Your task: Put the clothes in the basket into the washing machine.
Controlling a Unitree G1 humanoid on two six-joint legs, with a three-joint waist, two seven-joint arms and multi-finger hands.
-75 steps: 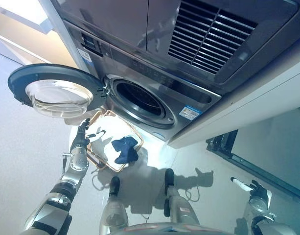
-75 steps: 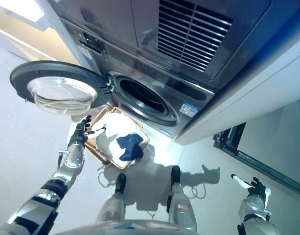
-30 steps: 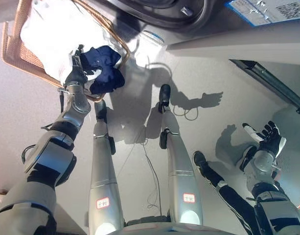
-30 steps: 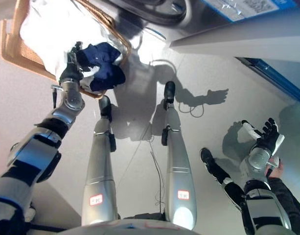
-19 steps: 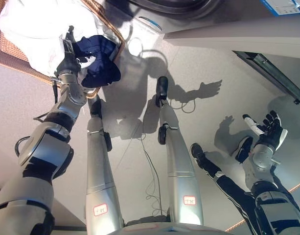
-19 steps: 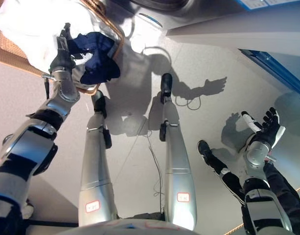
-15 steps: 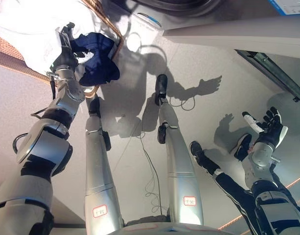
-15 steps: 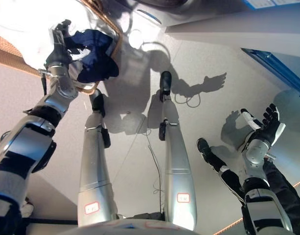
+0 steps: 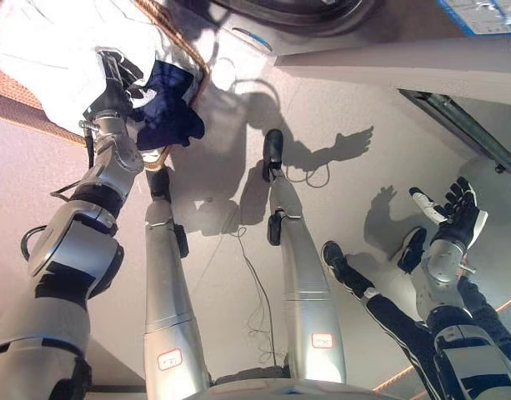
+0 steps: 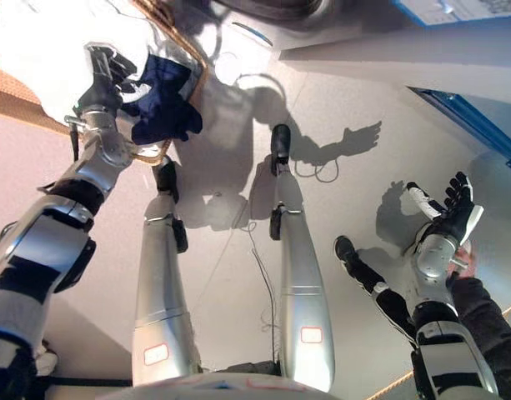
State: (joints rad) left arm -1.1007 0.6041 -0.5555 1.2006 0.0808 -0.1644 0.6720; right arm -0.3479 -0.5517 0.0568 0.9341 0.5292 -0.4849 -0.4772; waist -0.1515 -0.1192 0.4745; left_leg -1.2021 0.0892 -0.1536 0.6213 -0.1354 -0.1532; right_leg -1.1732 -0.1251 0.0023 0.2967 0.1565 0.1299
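Note:
The wicker basket (image 9: 12, 93) stands on the floor at the upper left, in front of the washing machine (image 9: 322, 17), of which only the lower front edge shows. A white cloth (image 9: 51, 42) fills the basket and a navy garment (image 9: 167, 104) lies over its near rim. My left hand (image 9: 112, 87) is in the basket on the white cloth, against the left edge of the navy garment. My right hand (image 9: 455, 218) is held up over the floor at the right, palm up, fingers spread and empty.
A person's leg and dark shoe (image 9: 334, 254) lie on the floor beside my right arm, and the person's hand (image 10: 465, 260) shows behind my right wrist. A dark rail (image 9: 463, 125) runs along the floor at the right.
The view has tilted down from the machine's door to the floor and basket. My left hand has gone from the basket's rim onto the clothes beside the navy garment. My right hand stays raised.

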